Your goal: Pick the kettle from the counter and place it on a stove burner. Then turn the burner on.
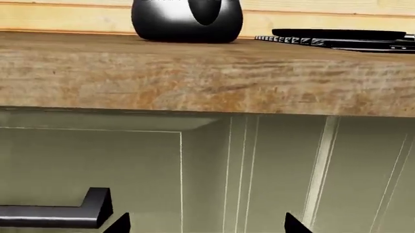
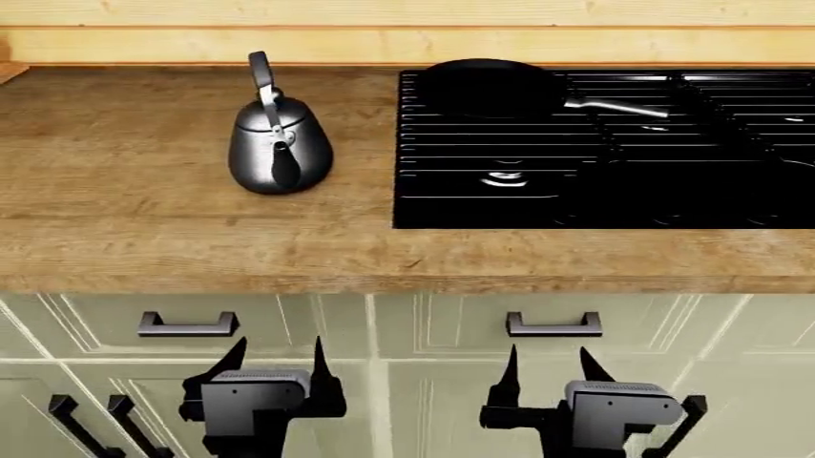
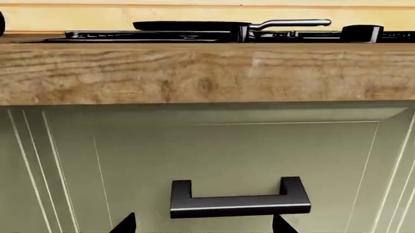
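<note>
Both grippers, left gripper [image 2: 273, 361] and right gripper [image 2: 551, 367], hang with jaws apart below the counter [image 2: 153, 229], seemingly touching nothing, while the kettle [image 2: 279, 143] (upright) stands beside the cooktop [image 2: 598, 191].

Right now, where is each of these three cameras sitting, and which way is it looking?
Head view: up on the robot's head, looking down over the counter, kettle, cooktop; both grippers show, left, right.
Left wrist view: low before the cabinets, facing the counter edge; only dark fingertips show.
Right wrist view: likewise low, facing a drawer handle.
Shared: head and left wrist both show the kettle; head and right wrist the frying pan.
</note>
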Controlling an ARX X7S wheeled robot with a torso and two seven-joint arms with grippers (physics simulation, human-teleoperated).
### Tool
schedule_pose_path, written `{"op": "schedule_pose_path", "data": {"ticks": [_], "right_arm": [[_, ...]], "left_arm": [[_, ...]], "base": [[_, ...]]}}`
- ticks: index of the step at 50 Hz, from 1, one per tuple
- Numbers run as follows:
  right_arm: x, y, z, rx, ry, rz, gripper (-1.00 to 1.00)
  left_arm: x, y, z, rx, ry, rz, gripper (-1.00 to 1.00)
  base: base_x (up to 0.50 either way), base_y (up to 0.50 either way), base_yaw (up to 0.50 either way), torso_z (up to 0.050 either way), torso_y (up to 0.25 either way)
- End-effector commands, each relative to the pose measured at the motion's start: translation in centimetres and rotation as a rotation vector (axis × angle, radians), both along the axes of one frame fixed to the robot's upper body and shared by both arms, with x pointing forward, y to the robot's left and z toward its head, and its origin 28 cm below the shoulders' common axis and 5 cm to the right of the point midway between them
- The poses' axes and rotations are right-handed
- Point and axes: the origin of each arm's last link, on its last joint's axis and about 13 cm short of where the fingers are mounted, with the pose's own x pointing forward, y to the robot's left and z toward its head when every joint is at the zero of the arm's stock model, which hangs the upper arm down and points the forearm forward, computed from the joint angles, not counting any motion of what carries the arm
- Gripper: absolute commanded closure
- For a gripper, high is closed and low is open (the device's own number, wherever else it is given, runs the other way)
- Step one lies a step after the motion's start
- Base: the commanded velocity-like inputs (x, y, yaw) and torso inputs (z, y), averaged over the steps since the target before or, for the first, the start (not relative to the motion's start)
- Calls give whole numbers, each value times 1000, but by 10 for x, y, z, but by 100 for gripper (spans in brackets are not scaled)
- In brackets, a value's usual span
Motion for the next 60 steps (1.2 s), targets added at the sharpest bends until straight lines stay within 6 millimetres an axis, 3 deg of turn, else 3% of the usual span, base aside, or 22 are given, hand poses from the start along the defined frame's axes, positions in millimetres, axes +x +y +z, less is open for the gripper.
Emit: {"op": "schedule_pose_path", "data": {"ticks": [1, 35, 43, 60], "right_arm": [[0, 0, 0, 1, 0, 0, -100], [0, 0, 0, 2, 2, 1, -100], [0, 0, 0, 15, -1, 2, -100], [-1, 0, 0, 11, 5, 11, -100]], "left_arm": [[-1, 0, 0, -11, 0, -4, -100], [-1, 0, 1, -8, -5, -6, -100], [-4, -1, 4, -58, -39, -54, -100], [-5, -2, 5, -63, -38, -80, -100]], "base": [[0, 500, 0, 0, 0], [0, 494, 0, 0, 0], [0, 25, 0, 2, 0], [0, 0, 0, 49, 0]]}}
